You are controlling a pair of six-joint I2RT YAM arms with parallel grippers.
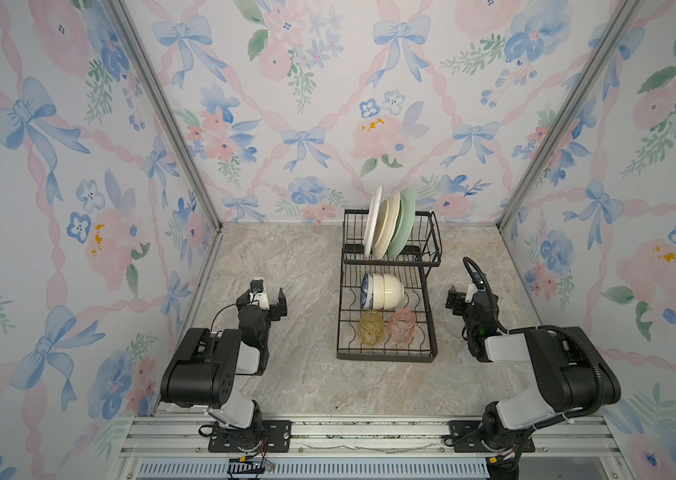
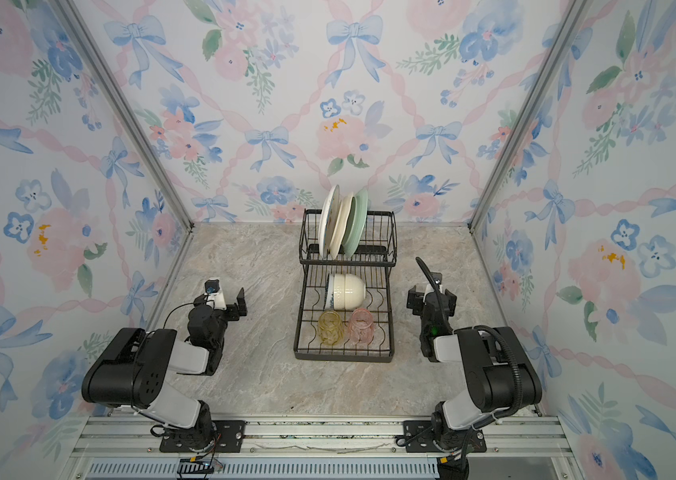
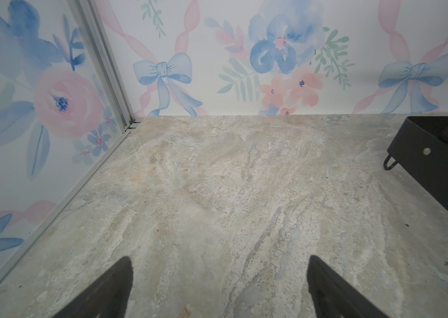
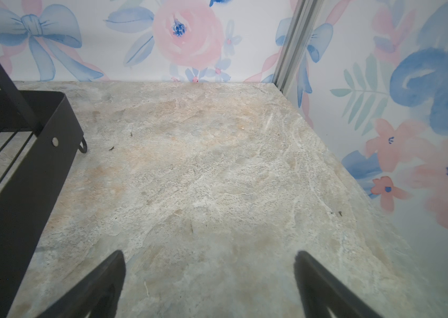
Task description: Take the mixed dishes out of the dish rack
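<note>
Wide apart: left fingers [image 3: 112,291], right fingers [image 4: 319,289]

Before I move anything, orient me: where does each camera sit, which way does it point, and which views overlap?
Both top views: high above the arms' bases, looking down toward the back wall at the dish rack; both arms show.
Left wrist: low over the table, facing the back-left corner; the left gripper, open, shows.
Right wrist: low, facing the back-right corner; the right gripper, open, shows.
Shared: each wrist view catches a side of the dish rack; both top views nearly match.
</note>
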